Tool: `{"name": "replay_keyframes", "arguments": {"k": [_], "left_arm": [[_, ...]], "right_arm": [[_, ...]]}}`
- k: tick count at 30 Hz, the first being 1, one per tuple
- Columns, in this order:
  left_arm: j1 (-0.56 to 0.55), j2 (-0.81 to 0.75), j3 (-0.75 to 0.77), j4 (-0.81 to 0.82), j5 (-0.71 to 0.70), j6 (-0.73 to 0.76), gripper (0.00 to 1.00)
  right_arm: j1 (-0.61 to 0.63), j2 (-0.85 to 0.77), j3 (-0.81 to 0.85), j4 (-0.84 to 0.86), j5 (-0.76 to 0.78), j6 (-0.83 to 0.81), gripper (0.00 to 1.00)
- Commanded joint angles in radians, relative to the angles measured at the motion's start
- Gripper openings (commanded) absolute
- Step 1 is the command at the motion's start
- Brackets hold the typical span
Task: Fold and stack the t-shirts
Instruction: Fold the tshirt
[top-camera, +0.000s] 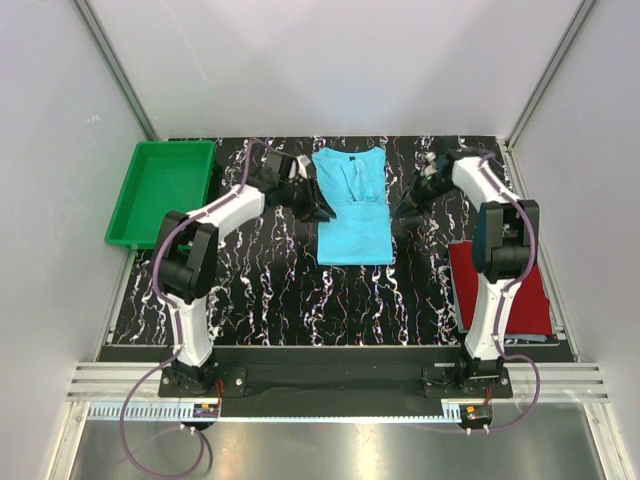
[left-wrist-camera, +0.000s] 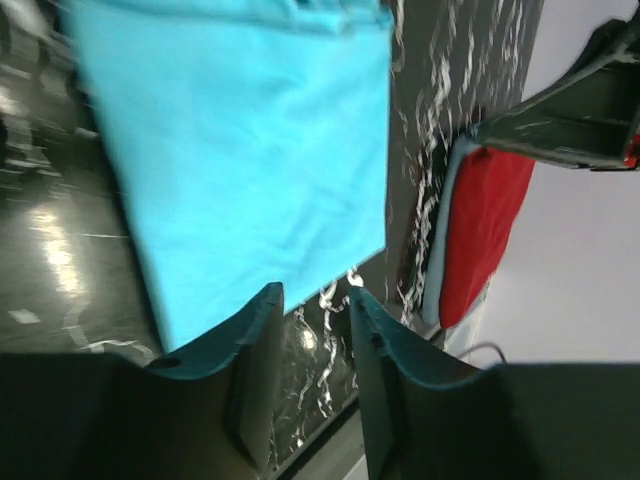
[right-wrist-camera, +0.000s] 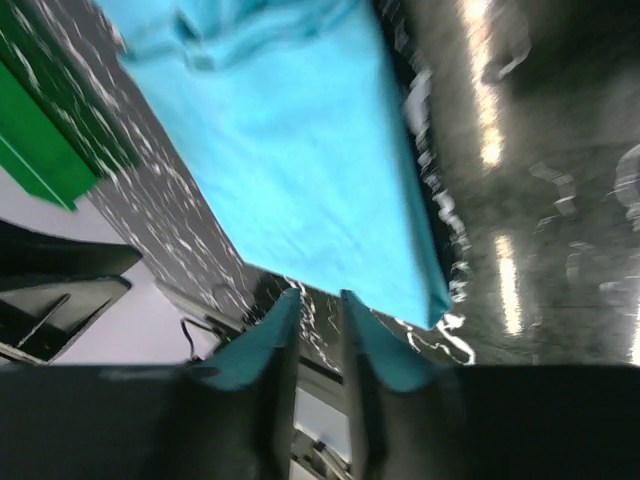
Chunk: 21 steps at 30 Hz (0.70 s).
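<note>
A turquoise t-shirt (top-camera: 352, 208) lies flat at the far middle of the table, sleeves folded in so it forms a long rectangle, with its collar at the far end. A dark red t-shirt (top-camera: 500, 288), folded into a rectangle, rests at the right edge. My left gripper (top-camera: 321, 211) hovers just off the turquoise shirt's left edge. My right gripper (top-camera: 403, 221) hovers off its right edge. In the left wrist view the left gripper (left-wrist-camera: 315, 296) is open and empty, with the turquoise shirt (left-wrist-camera: 240, 150) and red shirt (left-wrist-camera: 487, 215) beyond it. The right gripper (right-wrist-camera: 318, 297) is also open and empty, below the turquoise shirt (right-wrist-camera: 300, 140).
A green plastic tray (top-camera: 160, 190) stands at the far left, partly off the black marbled mat (top-camera: 270, 290); a corner of the tray (right-wrist-camera: 40, 150) shows in the right wrist view. White walls close in on both sides. A pale edge (left-wrist-camera: 437, 255) shows beside the red shirt.
</note>
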Motion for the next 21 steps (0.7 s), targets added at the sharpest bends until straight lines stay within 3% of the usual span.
{"name": "replay_keyframes", "arguments": {"k": [1, 4, 7, 15, 21], "left_arm": [[-0.037, 0.027, -0.045, 0.068, 0.081, 0.000, 0.33], [-0.039, 0.050, -0.079, 0.090, 0.077, -0.003, 0.30], [-0.039, 0.050, -0.135, 0.095, 0.066, 0.004, 0.28], [-0.040, 0.054, -0.296, 0.102, 0.032, 0.027, 0.27], [-0.052, -0.044, -0.312, 0.014, -0.026, 0.116, 0.27]], "right_arm": [[0.080, -0.096, -0.143, 0.115, -0.053, -0.005, 0.24], [0.118, -0.122, -0.273, 0.195, -0.094, 0.015, 0.12], [0.137, -0.136, -0.370, 0.247, -0.120, 0.026, 0.07], [0.129, -0.147, -0.511, 0.285, -0.036, -0.014, 0.04], [0.120, -0.228, -0.606, 0.284, -0.031, -0.008, 0.05]]}}
